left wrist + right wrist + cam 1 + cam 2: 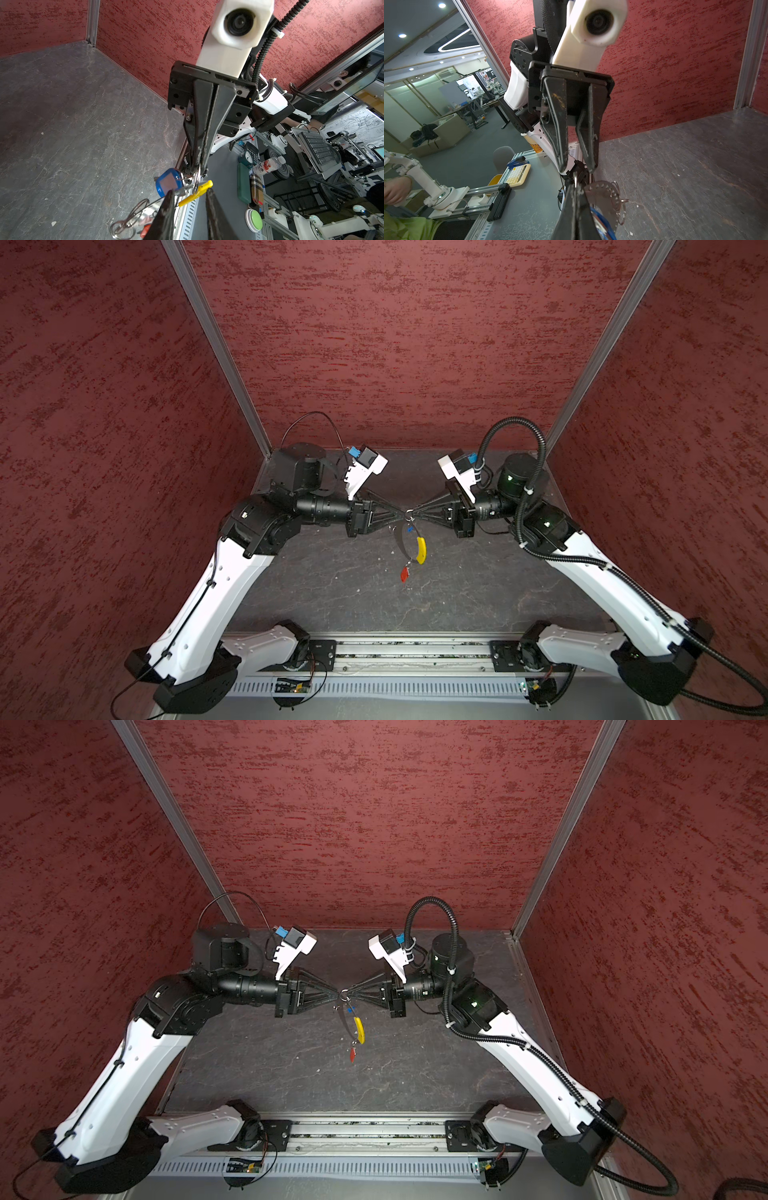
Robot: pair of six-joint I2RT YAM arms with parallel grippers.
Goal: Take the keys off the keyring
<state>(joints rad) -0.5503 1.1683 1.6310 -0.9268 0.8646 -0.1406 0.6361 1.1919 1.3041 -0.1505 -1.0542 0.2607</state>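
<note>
In both top views the two arms meet tip to tip at the middle of the frame, above the dark grey table (316, 585). The right gripper (415, 514) is clenched on a small silver split ring (409, 513), the topmost part of the keyring (398, 541). The whole bunch hangs from that pinch, trailing toward the lower edge of the frame. Just below the ring comes the blue-headed key (409, 528), small and half hidden. Then comes the thin loop, dark and narrow from this height, with the curved yellow sleeve (421, 549) on its right side. At the lowest end dangles the red-headed key (404, 573). That end hangs well clear of the table

The left gripper (401, 514) is released: the right wrist view shows a clear gap between its two black fingers (560, 133), their tips just beside the pinched ring. In the left wrist view the blue-headed key (168, 184) shows a rounded glossy head with a paler square centre. Its metal blade and one end of the yellow sleeve lie between the parted fingers, gripped by neither
</note>
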